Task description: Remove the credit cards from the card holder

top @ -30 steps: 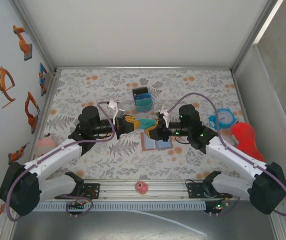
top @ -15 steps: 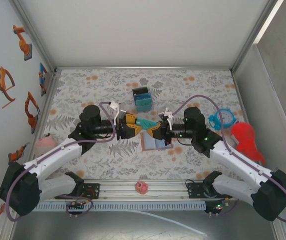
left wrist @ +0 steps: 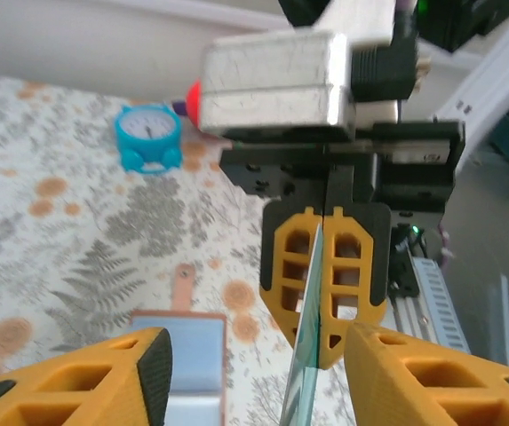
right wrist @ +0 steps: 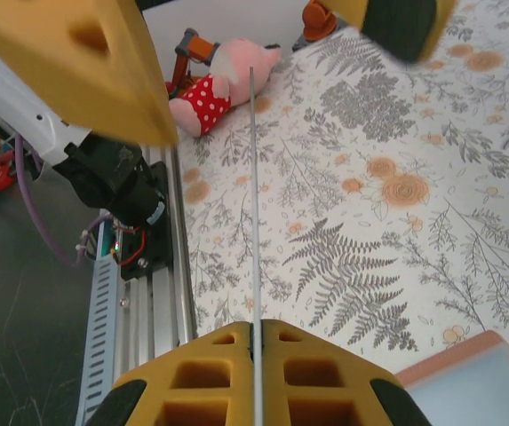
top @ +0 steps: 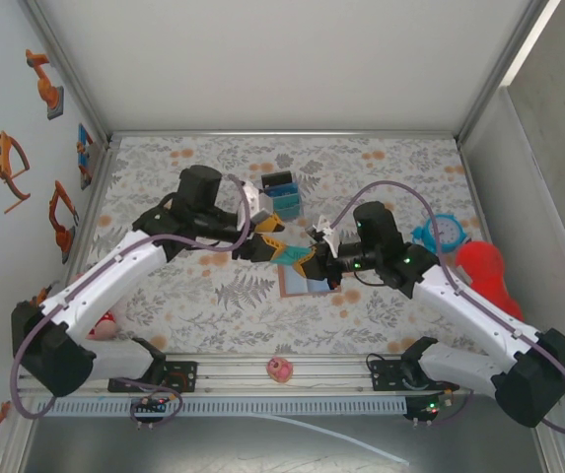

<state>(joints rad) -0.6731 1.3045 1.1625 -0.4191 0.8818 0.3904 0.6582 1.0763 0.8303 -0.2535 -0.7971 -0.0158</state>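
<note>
The right jaws are clamped on one end of a pale teal credit card (top: 290, 253), holding it on edge in the air above the floral bench (top: 390, 168). The left jaws stand apart, one on either side of the card's free end, not touching it. The card holder (top: 308, 284) lies open on the bench just beneath the right jaws, blue-grey lining up. A small black box (top: 282, 195) stands farther back.

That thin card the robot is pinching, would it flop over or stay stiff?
Probably stiff: the credit card juts out straight from the right gripper, held at one end without sagging. Likely light, being so thin. Pinched only at its end, it might slip.
</note>
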